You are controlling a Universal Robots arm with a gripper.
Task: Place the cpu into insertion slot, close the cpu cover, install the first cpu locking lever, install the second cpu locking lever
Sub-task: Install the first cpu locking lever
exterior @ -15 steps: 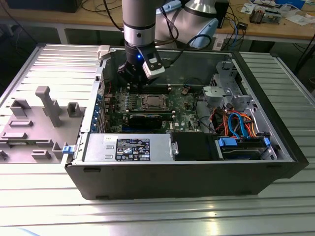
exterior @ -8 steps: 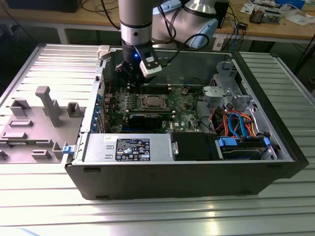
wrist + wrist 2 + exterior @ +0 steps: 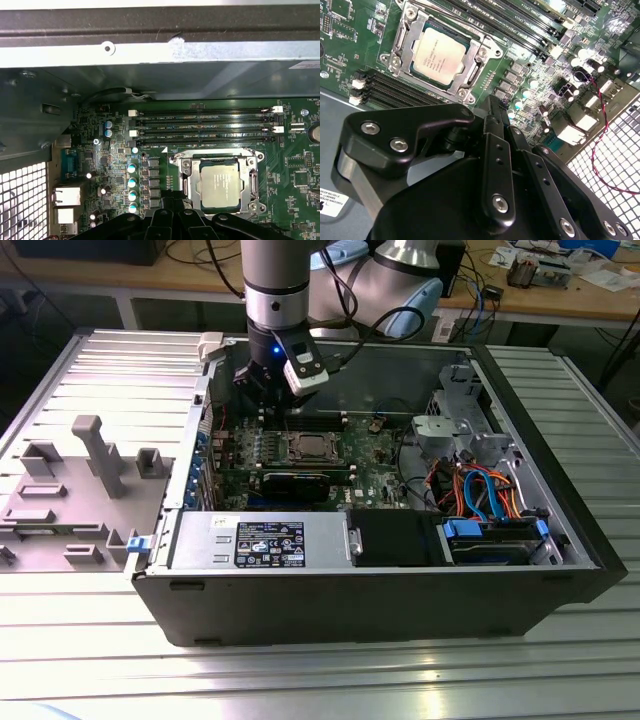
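Note:
The cpu (image 3: pixel 305 447) lies flat in the insertion slot (image 3: pixel 395 61) on the green board, its dull silver top showing in both wrist views (image 3: pixel 439 55) (image 3: pixel 220 185). The cpu cover (image 3: pixel 186 179) lies down around it as a silver frame. A thin metal lever rod (image 3: pixel 460 27) runs along one side of the socket. My gripper (image 3: pixel 264 402) hangs above the board, a little off the socket toward the case's back wall on the exterior view's left. Its black fingers (image 3: pixel 492 107) meet at the tips with nothing between them.
Long black memory slots (image 3: pixel 205 122) run beside the socket. The open case's metal walls (image 3: pixel 150 55) and perforated back panel (image 3: pixel 615 150) stand close by. A drive cage with coloured cables (image 3: pixel 480 485) fills the exterior view's right. A grey fixture tray (image 3: pixel 80 480) sits outside the case.

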